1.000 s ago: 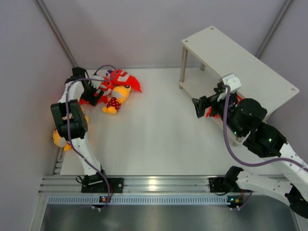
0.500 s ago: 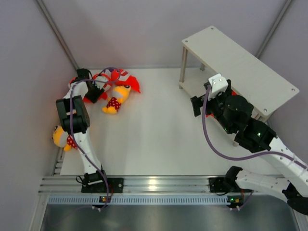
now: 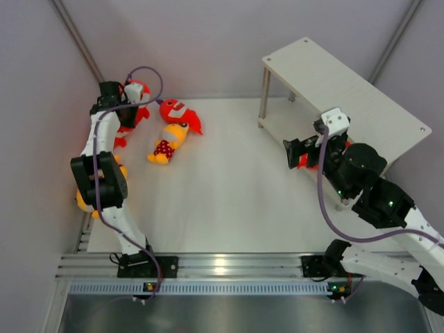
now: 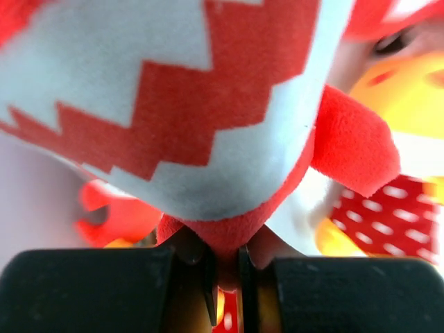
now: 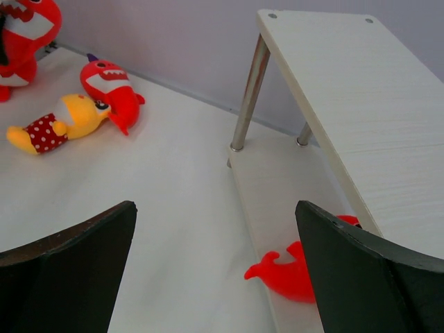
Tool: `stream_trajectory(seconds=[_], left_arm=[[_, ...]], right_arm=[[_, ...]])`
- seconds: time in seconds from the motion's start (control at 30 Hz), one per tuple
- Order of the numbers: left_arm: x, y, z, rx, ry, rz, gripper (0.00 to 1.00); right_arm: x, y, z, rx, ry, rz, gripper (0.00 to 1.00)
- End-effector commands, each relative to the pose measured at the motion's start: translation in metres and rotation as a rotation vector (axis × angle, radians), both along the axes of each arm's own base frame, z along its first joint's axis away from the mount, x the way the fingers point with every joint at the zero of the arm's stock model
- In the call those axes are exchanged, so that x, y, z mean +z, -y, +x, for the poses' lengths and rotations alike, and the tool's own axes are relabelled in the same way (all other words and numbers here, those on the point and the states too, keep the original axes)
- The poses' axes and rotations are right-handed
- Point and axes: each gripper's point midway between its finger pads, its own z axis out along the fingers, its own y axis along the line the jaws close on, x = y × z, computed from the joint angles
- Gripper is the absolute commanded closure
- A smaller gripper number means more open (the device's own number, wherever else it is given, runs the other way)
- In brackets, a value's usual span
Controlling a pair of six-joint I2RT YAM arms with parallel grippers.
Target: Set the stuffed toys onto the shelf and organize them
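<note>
Far right of the worktop (image 3: 229, 201): shelf (image 3: 347, 90), two tiers, long axis slanting from far-left to near-right. Open long side toward the middle of the scene, so within reach of the right arm. No toy in view on the top board.

Right end effector (image 3: 295, 152): spread wide, nothing gripped, hanging just left of the lower board. Close beyond it, shelved shark (image 5: 291, 274) lying flat on the lower tier, tail fin toward the board's left edge, body half hidden behind one finger. Judged as already placed, though close to the edge and not squared to the board.

Left end effector (image 4: 225, 257): pinched almost fully together on a fold of red plush beneath the white toothy mouth of the held shark (image 3: 135, 94). Carried at the far-left corner, apparently raised off the worktop. Long axis roughly upright, mouth turned right toward the shelf. Grip on a small tuft only, so probably prone to swinging in transit.

Right of that corner: loose shark (image 3: 180, 114) on the worktop, mouth end far-left, tail trailing near-right. Touching it, yellow figure (image 3: 170, 142), long axis diagonal, head far-right against the shark, dotted shorts and feet near-left.

At the left edge, partly hidden behind the left arm: second yellow figure (image 3: 83, 201), orientation unreadable.
</note>
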Motion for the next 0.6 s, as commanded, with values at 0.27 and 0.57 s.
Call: stream_trajectory(seconds=[0.27, 0.57], left_arm=[[0.118, 0.261, -0.116, -0.535, 0.131, 0.006, 1.0], [0.061, 0.411, -0.172, -0.883, 0.058, 0.192, 1.0]], right_arm=[[0.04, 0.034, -0.036, 0.005, 0.062, 0.225, 0.01], [0.042, 0.051, -0.051, -0.008, 0.041, 0.313, 0.01]])
